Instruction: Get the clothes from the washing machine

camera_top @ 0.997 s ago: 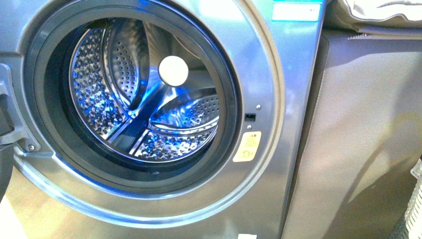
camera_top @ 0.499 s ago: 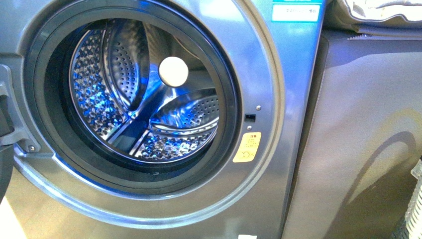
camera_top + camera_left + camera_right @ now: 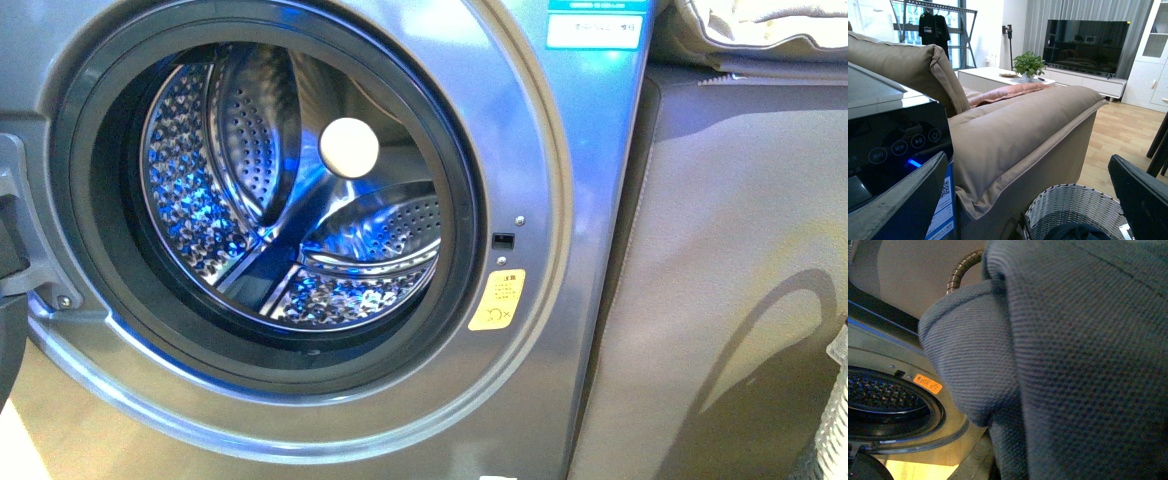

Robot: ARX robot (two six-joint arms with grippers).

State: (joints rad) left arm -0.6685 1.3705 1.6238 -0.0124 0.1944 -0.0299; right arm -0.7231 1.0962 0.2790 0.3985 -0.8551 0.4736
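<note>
Right wrist view, clothes [image 3: 1088, 365] blocking right end effector, grip unclear, left end effector [image 3: 1027, 160] spread

grey steel, blue glints, navy knit
washing machine [image 3: 560, 150] metallic grey with dark porthole rim; drum [image 3: 190, 190] silver, dotted with holes, blue reflections; sticker [image 3: 497, 299] yellow; label [image 3: 594, 30] white edged teal; clothes [image 3: 1073, 365] dark navy, fine knit texture; sofa [image 3: 1018, 130] beige-brown; basket [image 3: 1073, 205] white woven.

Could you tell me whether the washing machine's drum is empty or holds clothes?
Empty, as far as visible: the drum shows only bare perforated steel, and the navy garment hangs outside it.
</note>
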